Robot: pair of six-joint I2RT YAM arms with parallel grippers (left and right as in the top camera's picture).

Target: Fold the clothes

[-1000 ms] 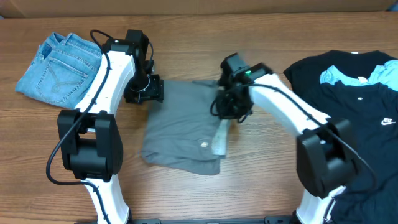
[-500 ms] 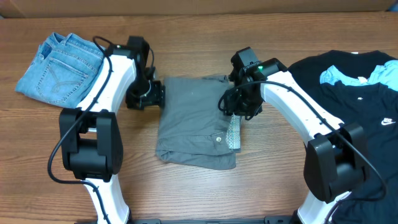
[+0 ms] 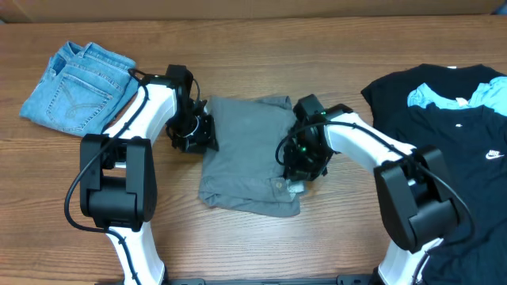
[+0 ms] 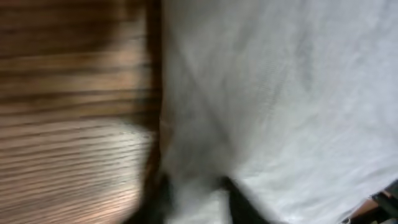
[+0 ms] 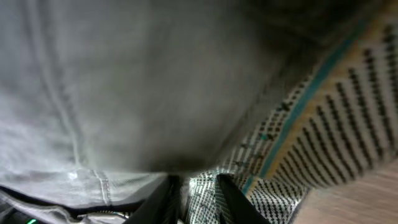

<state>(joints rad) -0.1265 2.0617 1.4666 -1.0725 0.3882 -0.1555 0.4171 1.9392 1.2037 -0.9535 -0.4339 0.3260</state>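
On the wood table (image 3: 333,237), left gripper (image 3: 200,136) is still closing and right gripper (image 3: 301,168) is part open at the grey shorts (image 3: 245,138), so don't pull yet.

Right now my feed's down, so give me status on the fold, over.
Left gripper on left edge of grey shorts, fingers blurred. Right gripper is part open at patterned lining at right edge. Jeans and black T-shirts lie apart, nothing blocking.
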